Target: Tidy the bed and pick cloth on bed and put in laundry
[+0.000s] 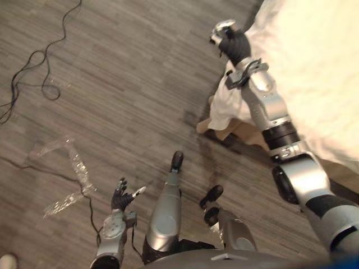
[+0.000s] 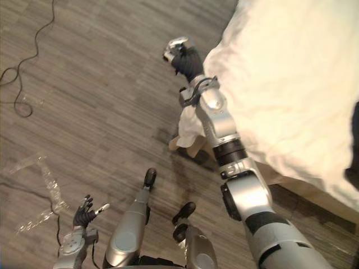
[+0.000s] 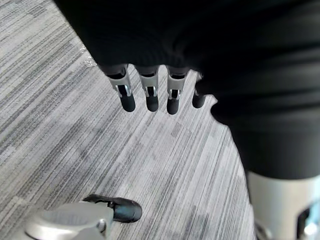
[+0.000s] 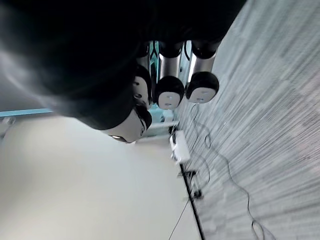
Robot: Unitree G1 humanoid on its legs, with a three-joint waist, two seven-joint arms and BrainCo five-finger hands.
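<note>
The bed's white cover [image 1: 314, 67] takes up the upper right, and one corner of it [image 1: 224, 109] hangs down toward the floor. My right hand [image 1: 231, 40] is raised beside the cover's edge, over the floor. Its fingers [image 4: 169, 92] are curled in with nothing between them. My left hand [image 1: 122, 197] hangs low at the lower left above the floor, with fingers [image 3: 150, 97] straight and thumb [image 3: 117, 209] apart, holding nothing. A dark shape [image 2: 354, 151] lies on the bed at the far right edge; I cannot tell what it is.
A crumpled clear plastic wrap [image 1: 73, 171] lies on the grey wood-look floor [image 1: 123, 84] near my left hand. A thin black cable [image 1: 33, 67] trails across the floor at the upper left. The bed's beige base [image 1: 242, 133] shows under the hanging corner.
</note>
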